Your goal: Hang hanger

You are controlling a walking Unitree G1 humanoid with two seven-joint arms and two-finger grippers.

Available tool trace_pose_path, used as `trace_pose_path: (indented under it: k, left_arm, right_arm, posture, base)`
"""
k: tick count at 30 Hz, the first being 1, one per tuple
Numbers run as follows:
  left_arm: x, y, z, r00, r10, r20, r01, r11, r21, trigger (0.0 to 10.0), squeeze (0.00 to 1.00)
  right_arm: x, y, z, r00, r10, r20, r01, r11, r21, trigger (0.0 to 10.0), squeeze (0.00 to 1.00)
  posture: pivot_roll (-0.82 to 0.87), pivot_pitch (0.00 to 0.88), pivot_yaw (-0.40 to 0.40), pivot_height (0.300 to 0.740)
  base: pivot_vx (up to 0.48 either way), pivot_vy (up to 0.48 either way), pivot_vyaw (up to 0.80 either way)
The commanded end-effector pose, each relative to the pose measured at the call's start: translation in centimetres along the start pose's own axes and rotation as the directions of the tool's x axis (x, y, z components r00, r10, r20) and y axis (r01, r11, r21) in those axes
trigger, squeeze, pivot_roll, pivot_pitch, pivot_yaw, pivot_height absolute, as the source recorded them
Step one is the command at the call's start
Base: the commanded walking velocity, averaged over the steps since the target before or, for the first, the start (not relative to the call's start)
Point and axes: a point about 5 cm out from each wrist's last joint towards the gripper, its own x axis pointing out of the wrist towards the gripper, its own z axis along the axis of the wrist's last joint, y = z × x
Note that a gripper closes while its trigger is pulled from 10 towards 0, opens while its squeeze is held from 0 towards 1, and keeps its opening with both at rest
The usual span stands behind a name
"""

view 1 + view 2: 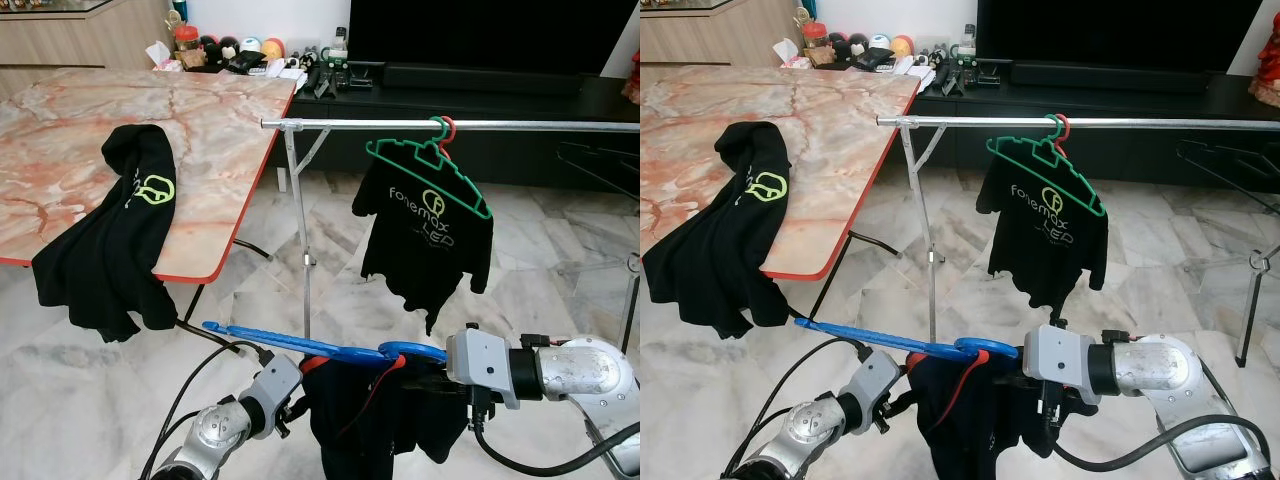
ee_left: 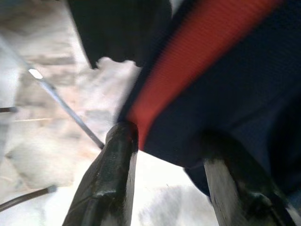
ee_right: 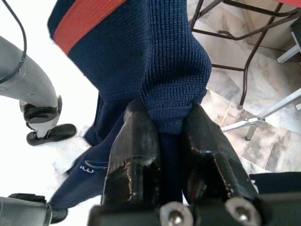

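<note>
- Leftmost, a black T-shirt with a green logo [image 1: 105,235] lies draped over the edge of the marble-patterned table [image 1: 215,130].
- Below it, the left gripper [image 2: 164,146] sits low in front of the robot; its fingers [image 2: 113,179] stand fairly wide, with the navy garment [image 3: 160,61] and its red band between them, and whether they grip it cannot be told.
- The blue hanger [image 1: 300,346] lies roughly level between the two arms, the navy garment hanging from it.
- The right gripper [image 3: 169,136] has its fingers closed narrowly on a fold of the navy garment, just under the hanger's hook end.
- Behind, a metal rail [image 1: 450,125] runs across at table height, well apart from the blue hanger.
- On the rail hangs an empty green hanger [image 1: 430,165], tilted, and just behind it another black T-shirt [image 1: 425,240] on a red hook.
- At the back stands a dark TV cabinet [image 1: 470,90].
</note>
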Motion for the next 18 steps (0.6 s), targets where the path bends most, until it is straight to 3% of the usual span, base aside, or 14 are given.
trace_pose_path:
  k: [1, 8, 9, 10, 13, 18]
  left_arm:
    - [0.1, 0.7, 0.5, 0.997, 0.067, 0.027, -0.066, 0.997, -0.041, 10.0, 0.0]
    - [0.1, 1.7, 0.9, 0.994, 0.093, 0.051, -0.084, 0.985, -0.153, 10.0, 0.0]
    - [0.1, 1.5, 0.9, 0.996, 0.066, 0.053, -0.057, 0.987, -0.153, 10.0, 0.09]
    - [0.1, 1.3, 0.9, 0.998, 0.028, 0.055, -0.019, 0.988, -0.151, 10.0, 1.0]
    - [0.1, 0.2, 0.6, 0.995, -0.092, 0.041, 0.095, 0.992, -0.082, 10.0, 1.0]
    - [-0.1, 0.1, 0.2, 0.992, -0.124, 0.026, 0.126, 0.99, -0.067, 10.0, 1.0]
  right_arm:
    - [-0.2, -0.2, 1.3, 0.999, 0.009, 0.032, -0.008, 0.999, -0.041, 10.0, 0.0]
    - [-0.6, 0.0, 1.5, 0.999, 0.025, 0.024, -0.024, 0.999, -0.032, 10.0, 0.0]
    - [-0.7, -0.1, 1.6, 0.999, 0.025, 0.026, -0.024, 0.999, -0.034, 10.0, 0.0]
    - [-0.8, -0.1, 1.7, 0.999, 0.027, 0.031, -0.026, 0.999, -0.034, 10.0, 0.0]
    - [-1.3, -0.5, 2.0, 0.998, 0.043, 0.041, -0.041, 0.998, -0.036, 10.0, 0.0]
    - [-1.7, -0.6, 2.2, 0.996, 0.065, 0.057, -0.064, 0.997, -0.031, 10.0, 0.0]
  posture:
    - [-0.11, 0.1, 0.013, 0.74]
    - [-0.11, 0.1, 0.007, 0.74]
    - [-0.11, 0.1, 0.007, 0.74]
    - [-0.11, 0.1, 0.007, 0.74]
    - [-0.11, 0.098, 0.002, 0.74]
    - [-0.11, 0.098, 0.002, 0.74]
  base:
    - [0.0, 0.0, 0.0]
    - [0.0, 0.0, 0.0]
    - [0.0, 0.0, 0.0]
    - [0.0, 0.0, 0.0]
    - [0.0, 0.0, 0.0]
    - [0.0, 0.0, 0.0]
